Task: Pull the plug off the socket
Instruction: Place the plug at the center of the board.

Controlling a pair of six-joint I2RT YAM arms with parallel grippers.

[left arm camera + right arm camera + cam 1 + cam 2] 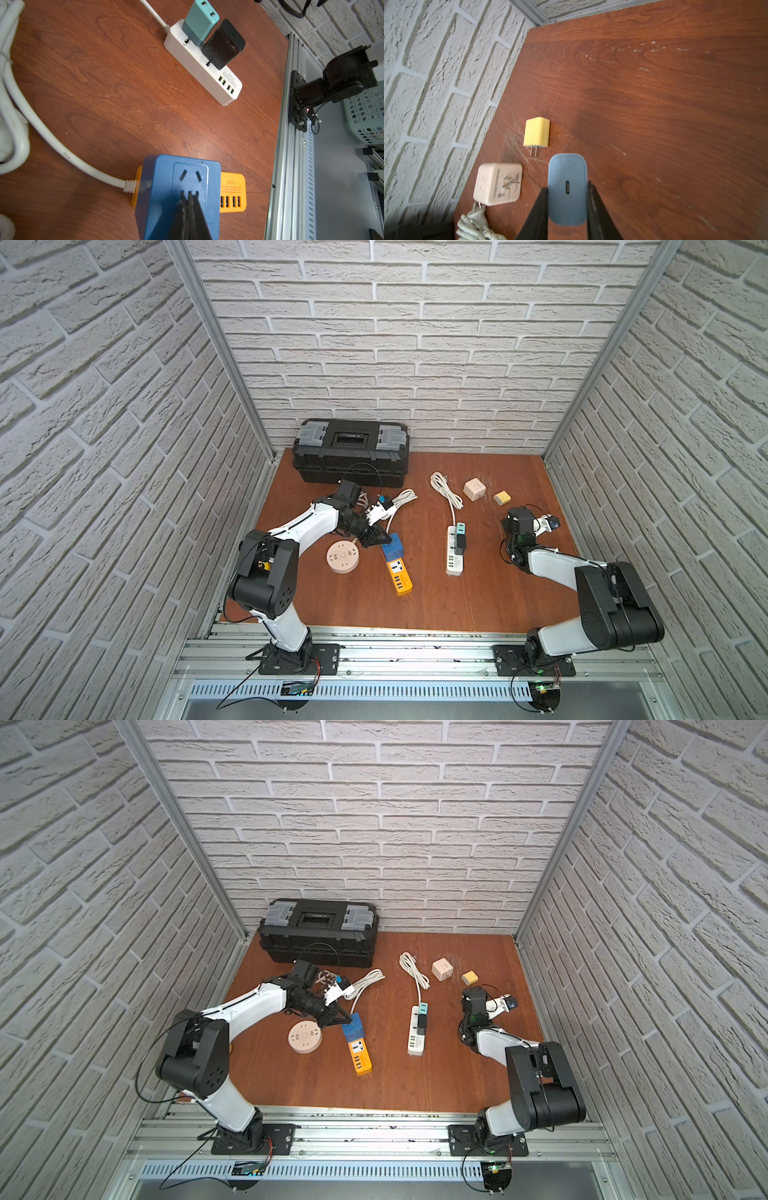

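In the right wrist view my right gripper [567, 185] is shut on a blue-grey charger plug [568, 172], one finger on each side, over bare table near the yellow plug [537, 132]. The held plug is not plugged into anything. My left gripper [189, 194] is shut, its tips resting on top of a blue adapter cube [162, 187] that sits plugged into the orange power strip [232, 187]. In both top views the left gripper [388, 538] leans over that blue cube [392, 549]. A white power strip [454, 566] holds a teal charger [199, 20] and a black charger [223, 44].
A black toolbox [351, 452] stands at the back left. A round pink socket [342, 557] lies beside the orange strip [401, 578]. A pink cube socket [474, 488], coiled white cords [444, 487] and the brick walls lie around. The metal rail [415, 651] borders the front.
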